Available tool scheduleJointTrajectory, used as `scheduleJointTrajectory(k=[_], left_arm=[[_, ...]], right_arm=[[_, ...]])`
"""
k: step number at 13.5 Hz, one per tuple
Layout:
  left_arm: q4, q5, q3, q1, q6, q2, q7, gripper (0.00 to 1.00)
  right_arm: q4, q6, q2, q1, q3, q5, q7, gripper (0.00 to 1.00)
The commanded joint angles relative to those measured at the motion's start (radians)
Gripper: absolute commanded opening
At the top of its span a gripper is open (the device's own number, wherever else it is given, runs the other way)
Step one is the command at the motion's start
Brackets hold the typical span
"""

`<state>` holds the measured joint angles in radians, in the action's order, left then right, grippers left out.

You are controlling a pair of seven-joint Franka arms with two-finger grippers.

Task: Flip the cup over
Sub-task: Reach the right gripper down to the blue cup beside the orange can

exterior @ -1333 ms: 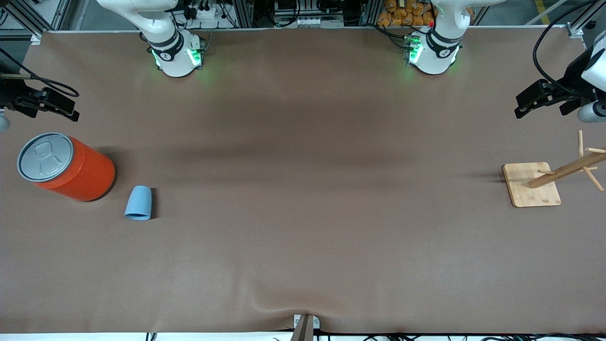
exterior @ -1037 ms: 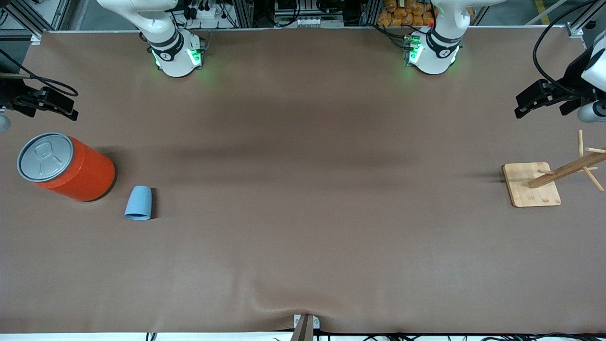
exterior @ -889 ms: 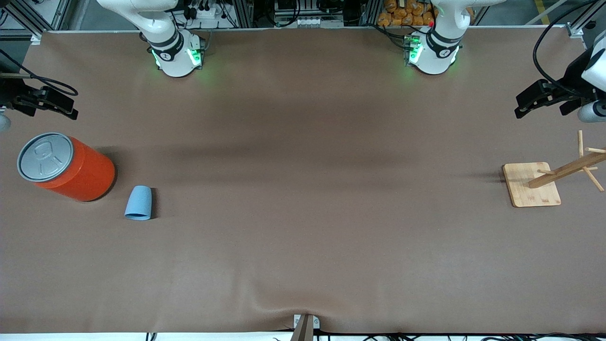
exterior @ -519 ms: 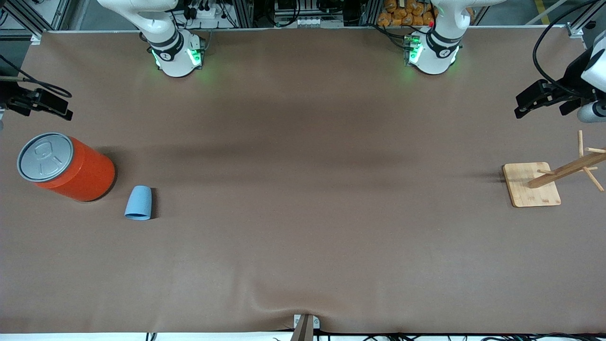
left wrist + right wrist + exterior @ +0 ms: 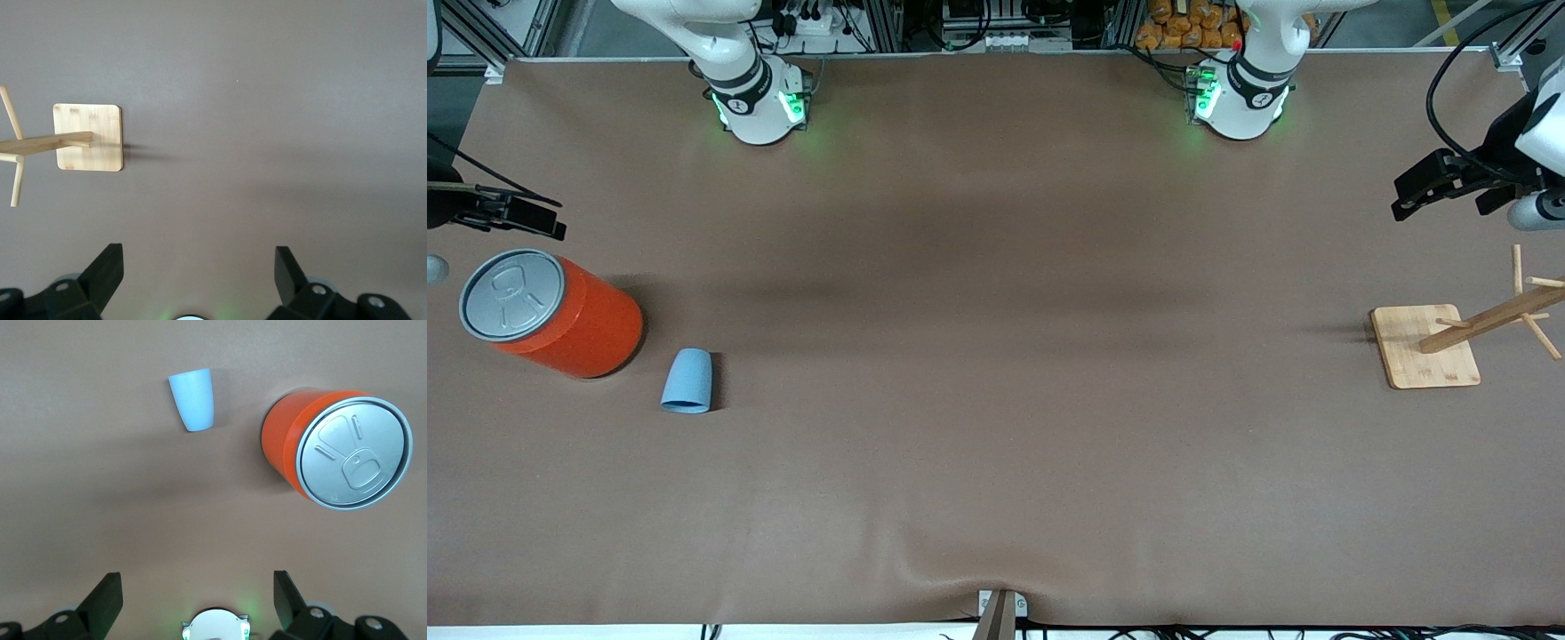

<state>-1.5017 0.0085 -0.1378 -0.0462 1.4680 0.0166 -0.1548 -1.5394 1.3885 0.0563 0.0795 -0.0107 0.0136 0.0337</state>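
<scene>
The small light-blue cup point(image 5: 687, 380) lies on its side on the brown table, wide mouth end nearer the front camera, beside the orange can. It also shows in the right wrist view point(image 5: 193, 400). My right gripper point(image 5: 516, 213) hangs high over the table's edge at the right arm's end, above the can and well apart from the cup. Its fingers are wide open and empty point(image 5: 197, 587). My left gripper point(image 5: 1449, 182) waits high over the left arm's end of the table, open and empty point(image 5: 199, 267).
A big orange can point(image 5: 560, 320) with a grey pull-tab lid stands next to the cup, also seen in the right wrist view point(image 5: 333, 447). A wooden peg stand on a bamboo base point(image 5: 1423, 351) stands at the left arm's end, also seen in the left wrist view point(image 5: 89, 137).
My right gripper has shifted a little toward the table's edge and over the can. The cup, the can and the left arm have not moved.
</scene>
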Motion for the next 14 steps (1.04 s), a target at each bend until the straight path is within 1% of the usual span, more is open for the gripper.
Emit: scheduleJointTrajectory(k=[1, 3, 7, 12, 14], left_arm=[[0.005, -0.002, -0.006, -0.006, -0.014, 0.006, -0.005, 1.0], [0.005, -0.002, -0.006, -0.006, -0.012, 0.003, -0.005, 1.0], [0.005, -0.001, -0.006, -0.006, -0.011, 0.0, -0.005, 1.0], [0.005, 0.001, -0.013, 0.002, -0.011, -0.003, -0.005, 1.0], [0.005, 0.001, -0.013, 0.003, -0.012, 0.0, -0.003, 1.0]], right_arm=[[0.005, -0.013, 0.023, 0.02, 0.011, 0.009, -0.024, 1.0], [0.01, 0.0, 0.062, 0.061, 0.012, 0.006, -0.024, 1.0], [0.005, 0.156, 0.16, 0.109, 0.012, 0.006, -0.024, 1.0], [0.005, 0.302, 0.275, 0.105, 0.014, 0.002, -0.024, 1.0], [0.007, 0.355, 0.31, 0.066, 0.017, 0.003, -0.024, 1.0]])
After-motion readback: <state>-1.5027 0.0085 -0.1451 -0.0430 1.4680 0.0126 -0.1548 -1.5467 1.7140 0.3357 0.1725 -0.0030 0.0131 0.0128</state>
